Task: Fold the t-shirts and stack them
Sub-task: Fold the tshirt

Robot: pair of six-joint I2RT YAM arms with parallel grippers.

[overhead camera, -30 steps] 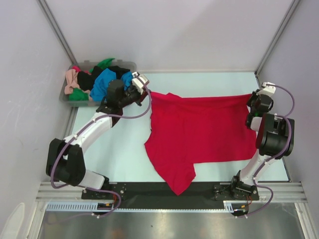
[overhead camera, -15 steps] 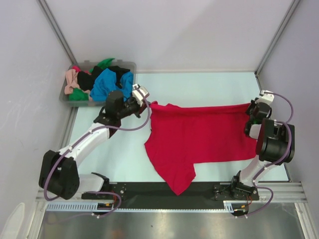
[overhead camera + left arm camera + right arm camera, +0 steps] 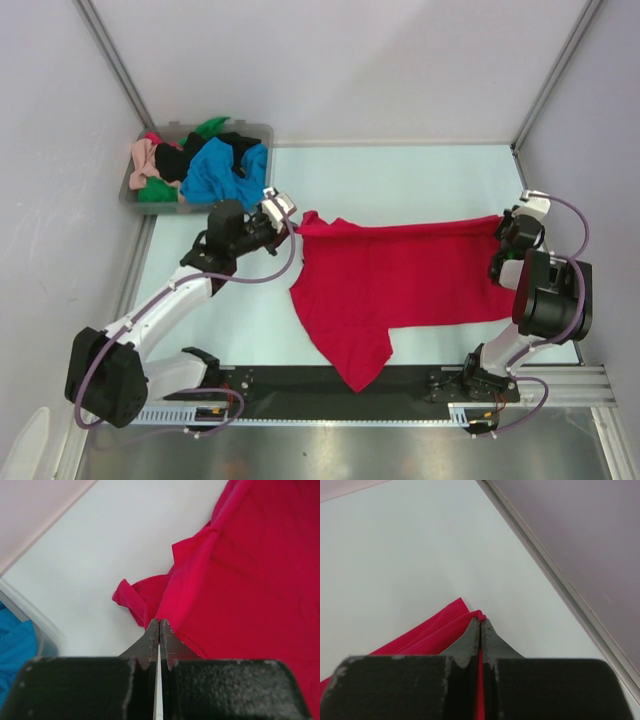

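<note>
Lena: Both grippers have drawn away from the bin [image 3: 264, 129] over the last second, dragging a side edge of the red t-shirt [image 3: 400, 275] with them; the left gripper [image 3: 292, 224], which was right beside the bin, still sits close to it

Tom: Does each one have cloth?

Lena: Yes. The left wrist view shows the jaws pressed together on a bunched corner of the shirt. The right gripper [image 3: 506, 226], at the side edge's end farthest from the bin, is pinched tight on a thin fold of the same shirt

Tom: So which step is this?

Lena: Laying out, I judge, or the very start of the first fold. The side edge runs in a line between the two grippers, the body lies flat on the table [image 3: 420, 180], and nothing is doubled over yet

Tom: What does the next move need?

Lena: Both arms travelling together with the side edge kept taut, otherwise it sags in the middle. Whether the side edge goes over the body or gets set down straight, I cannot say

Tom: Anything in the way?

Lena: On the side away from the bin, the shirt's tip lies over the black rail [image 3: 290, 380], so it may catch or drag. The sleeve by the left gripper is crumpled too. The other t-shirts [image 3: 205, 165] sit heaped in the bin, well out of the path
</note>
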